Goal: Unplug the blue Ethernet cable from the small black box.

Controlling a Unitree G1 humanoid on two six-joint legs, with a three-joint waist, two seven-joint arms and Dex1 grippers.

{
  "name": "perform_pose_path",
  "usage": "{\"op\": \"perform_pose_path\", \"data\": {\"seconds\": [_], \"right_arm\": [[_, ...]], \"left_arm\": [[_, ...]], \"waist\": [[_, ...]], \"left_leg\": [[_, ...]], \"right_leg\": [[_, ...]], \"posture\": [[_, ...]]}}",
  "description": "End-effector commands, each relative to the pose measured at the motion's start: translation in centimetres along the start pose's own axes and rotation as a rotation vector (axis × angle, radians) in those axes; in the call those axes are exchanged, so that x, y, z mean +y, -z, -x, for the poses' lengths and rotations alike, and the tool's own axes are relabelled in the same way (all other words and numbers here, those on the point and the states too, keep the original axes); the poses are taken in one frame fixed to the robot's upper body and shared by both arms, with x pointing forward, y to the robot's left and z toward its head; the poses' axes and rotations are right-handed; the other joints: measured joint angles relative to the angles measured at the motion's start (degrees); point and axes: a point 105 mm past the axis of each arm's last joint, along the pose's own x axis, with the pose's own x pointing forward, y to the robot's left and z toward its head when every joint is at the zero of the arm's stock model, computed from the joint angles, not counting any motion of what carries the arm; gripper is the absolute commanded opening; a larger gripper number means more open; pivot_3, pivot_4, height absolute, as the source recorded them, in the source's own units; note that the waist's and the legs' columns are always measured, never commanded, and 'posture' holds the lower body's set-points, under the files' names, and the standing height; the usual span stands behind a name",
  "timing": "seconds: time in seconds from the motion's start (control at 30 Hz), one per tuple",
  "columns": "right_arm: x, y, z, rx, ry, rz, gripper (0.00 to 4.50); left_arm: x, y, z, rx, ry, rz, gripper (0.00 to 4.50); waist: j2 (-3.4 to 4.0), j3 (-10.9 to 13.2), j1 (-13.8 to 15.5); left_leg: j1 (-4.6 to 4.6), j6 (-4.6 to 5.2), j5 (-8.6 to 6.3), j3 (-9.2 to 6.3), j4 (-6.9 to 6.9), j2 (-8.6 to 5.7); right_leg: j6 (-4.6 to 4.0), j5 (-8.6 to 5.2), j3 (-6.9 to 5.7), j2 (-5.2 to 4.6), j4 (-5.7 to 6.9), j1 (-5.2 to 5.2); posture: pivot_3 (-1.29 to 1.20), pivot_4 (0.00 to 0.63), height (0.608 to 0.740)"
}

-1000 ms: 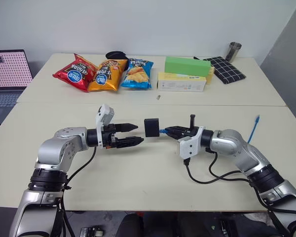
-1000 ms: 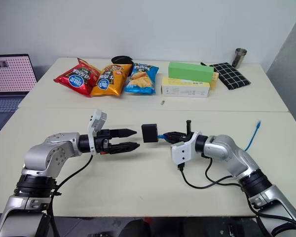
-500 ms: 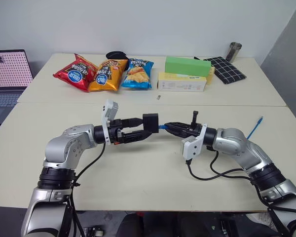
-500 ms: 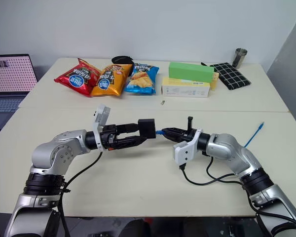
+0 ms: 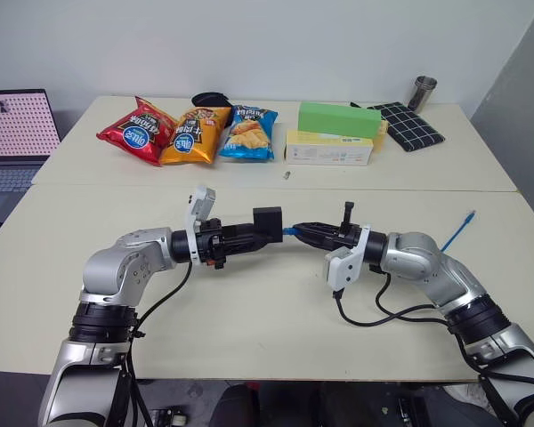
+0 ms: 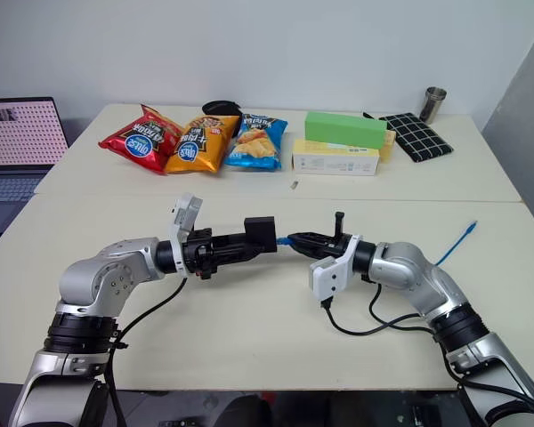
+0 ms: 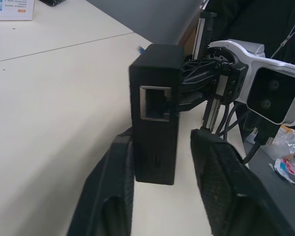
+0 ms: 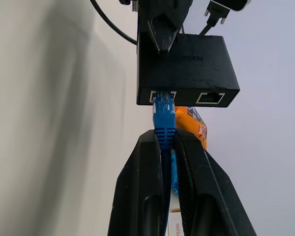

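Above the near half of the surface, box and cable held between my tools.
My left tool [image 5: 249, 238] is closing on the small black box [image 5: 268, 224]; my right tool [image 5: 301, 230] pinches the blue Ethernet cable [image 8: 163, 120], plug seated in the box.

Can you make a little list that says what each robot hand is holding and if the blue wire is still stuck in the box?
left tool: still closing on the small black box, held above the table
right tool: shut on the blue Ethernet cable, right behind its plug
plug: in a port of the box, not yet out
spare port: one empty beside it
cable's far end: lying on the table
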Motion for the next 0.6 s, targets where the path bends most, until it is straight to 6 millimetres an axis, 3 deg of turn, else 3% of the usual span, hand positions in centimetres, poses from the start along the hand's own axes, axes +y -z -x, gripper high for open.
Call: {"op": "perform_pose_path", "data": {"seconds": [0.03, 0.2, 0.27, 0.47, 0.6], "right_arm": [[-1.1, -1.2, -0.1, -0.052, 0.040, 0.035, 0.09], [-0.8, -1.7, -0.1, -0.082, 0.015, 0.071, 0.09], [-0.7, -1.9, 0.0, -0.096, -0.001, 0.065, 0.81], [-0.9, -1.8, 0.8, -0.087, -0.043, 0.020, 2.12], [-0.7, -2.0, 2.6, -0.050, -0.109, -0.233, 2.94]], "left_arm": [[-0.4, -0.3, -0.1, 0.003, 0.015, -0.044, 0.77], [-0.2, 0.1, 0.2, 0.023, 0.003, -0.055, 0.78], [-0.2, 0.2, 0.3, 0.028, 0.002, -0.060, 0.78], [-0.2, 0.2, 0.6, 0.044, 0.021, -0.083, 0.78], [-0.2, -0.1, 0.7, 0.056, 0.048, -0.124, 0.78]], "waist": [[0.00, 0.0, 0.0], [0.00, 0.0, 0.0], [0.00, 0.0, 0.0], [0.00, 0.0, 0.0], [0.00, 0.0, 0.2]], "left_leg": [[0.00, 0.00, 0.00, 0.00, 0.00, 0.00], [0.00, 0.00, 0.00, 0.00, 0.00, 0.00], [0.00, 0.00, 0.00, 0.00, 0.00, 0.00], [0.00, 0.00, 0.00, 0.00, 0.00, 0.00], [0.00, 0.00, 0.00, -0.04, 0.00, 0.01]], "right_leg": [[0.00, 0.00, 0.00, 0.00, 0.00, 0.00], [0.00, 0.00, 0.00, 0.00, 0.00, 0.00], [0.00, 0.00, 0.00, 0.00, 0.00, 0.00], [0.00, 0.00, 0.00, 0.00, 0.00, 0.00], [0.00, 0.00, -0.04, 0.00, -0.02, 0.03]], "posture": [[0.00, 0.150, 0.740], [0.00, 0.150, 0.740], [0.00, 0.150, 0.740], [0.00, 0.150, 0.740], [0.00, 0.150, 0.740]]}}
